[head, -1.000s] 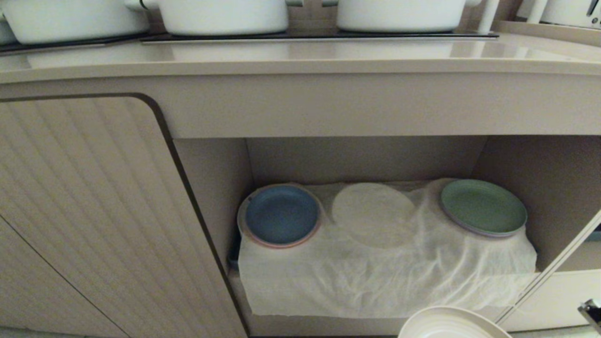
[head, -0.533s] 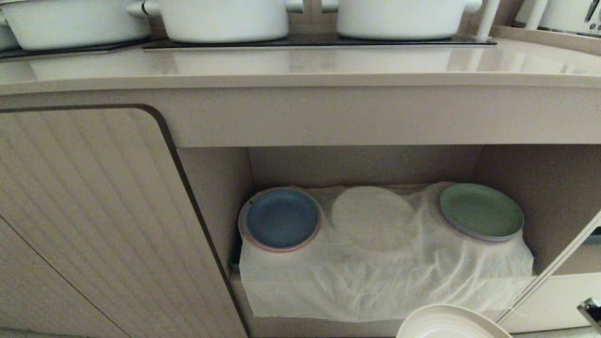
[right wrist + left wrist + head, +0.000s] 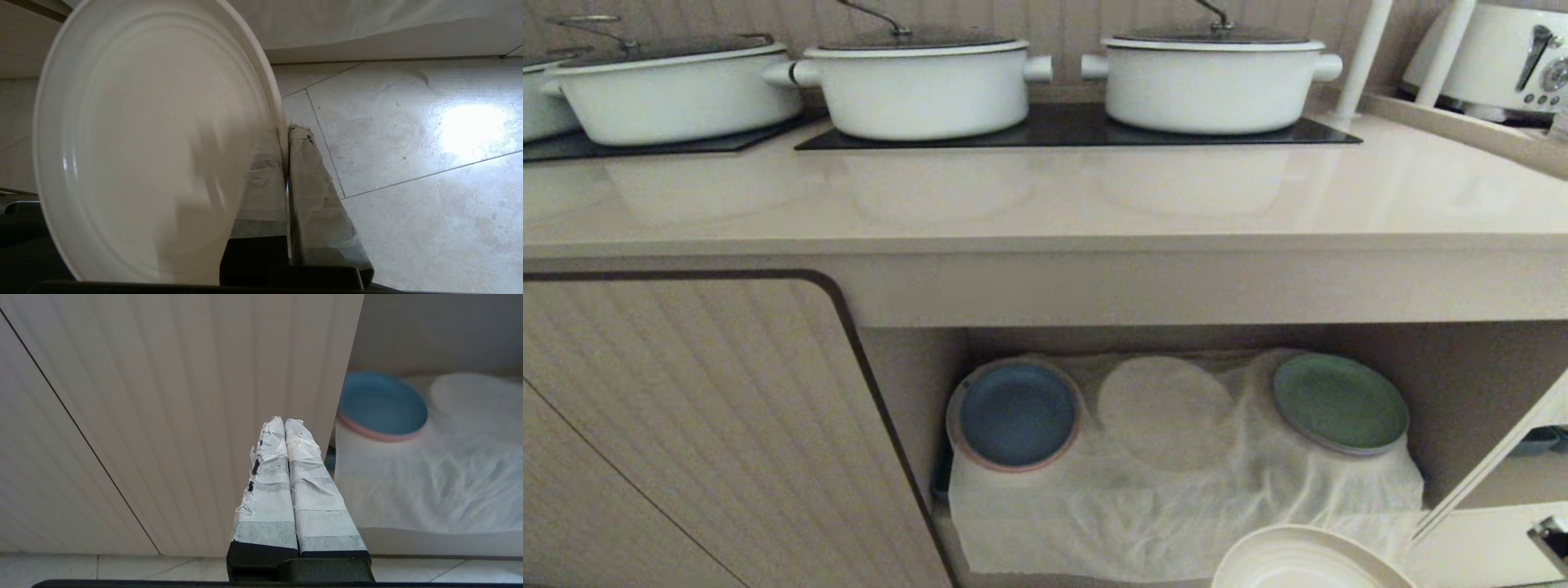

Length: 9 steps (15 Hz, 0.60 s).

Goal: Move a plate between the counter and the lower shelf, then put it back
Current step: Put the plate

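1. Head view: the plate is showing at the lower edge, in front of and below the lower shelf, clear of the counter. A blue plate and a green plate are sitting on the shelf's white cloth, with a round bulge under the cloth between them. Four white pots are standing on the counter's hobs.
2. Left wrist view: the left gripper is hanging by the ribbed cabinet door, its taped fingers pressed together and holding nothing.
3. Right wrist view: the right gripper is pinching the plate's rim between closed fingers, over the tiled floor.
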Tool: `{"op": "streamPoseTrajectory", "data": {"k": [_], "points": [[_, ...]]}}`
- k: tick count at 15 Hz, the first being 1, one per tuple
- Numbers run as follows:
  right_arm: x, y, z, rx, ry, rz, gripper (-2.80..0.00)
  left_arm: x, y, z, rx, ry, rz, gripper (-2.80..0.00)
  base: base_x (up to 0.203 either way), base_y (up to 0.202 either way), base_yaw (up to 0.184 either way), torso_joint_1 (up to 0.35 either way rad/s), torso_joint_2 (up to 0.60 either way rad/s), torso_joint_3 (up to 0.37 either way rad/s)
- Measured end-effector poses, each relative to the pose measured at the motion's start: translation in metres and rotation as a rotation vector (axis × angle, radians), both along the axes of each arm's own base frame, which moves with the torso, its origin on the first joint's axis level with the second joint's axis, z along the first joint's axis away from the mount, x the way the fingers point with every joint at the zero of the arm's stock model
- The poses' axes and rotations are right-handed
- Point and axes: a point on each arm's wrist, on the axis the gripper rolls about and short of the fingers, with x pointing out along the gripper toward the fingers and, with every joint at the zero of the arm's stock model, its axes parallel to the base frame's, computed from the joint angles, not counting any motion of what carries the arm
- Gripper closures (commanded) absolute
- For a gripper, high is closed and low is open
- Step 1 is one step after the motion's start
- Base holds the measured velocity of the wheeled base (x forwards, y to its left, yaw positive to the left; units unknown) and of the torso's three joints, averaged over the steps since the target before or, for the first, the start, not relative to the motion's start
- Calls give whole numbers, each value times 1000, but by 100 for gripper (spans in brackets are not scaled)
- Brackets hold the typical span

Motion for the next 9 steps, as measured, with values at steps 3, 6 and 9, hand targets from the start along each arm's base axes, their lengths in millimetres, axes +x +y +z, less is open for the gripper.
{"op": "streamPoseTrajectory", "data": {"k": [3,6,9], "points": [[0,0,0,0,-1,-1,0,0,0,0,0,0,0,0,0,0,0,198,-467,-281],[0,0,0,0,-2,0,0,0,0,0,0,0,0,0,0,0,0,210,-491,-283],[1,0,1,2,-18,-2,0,0,0,0,0,0,0,0,0,0,0,222,-504,-280]]}}
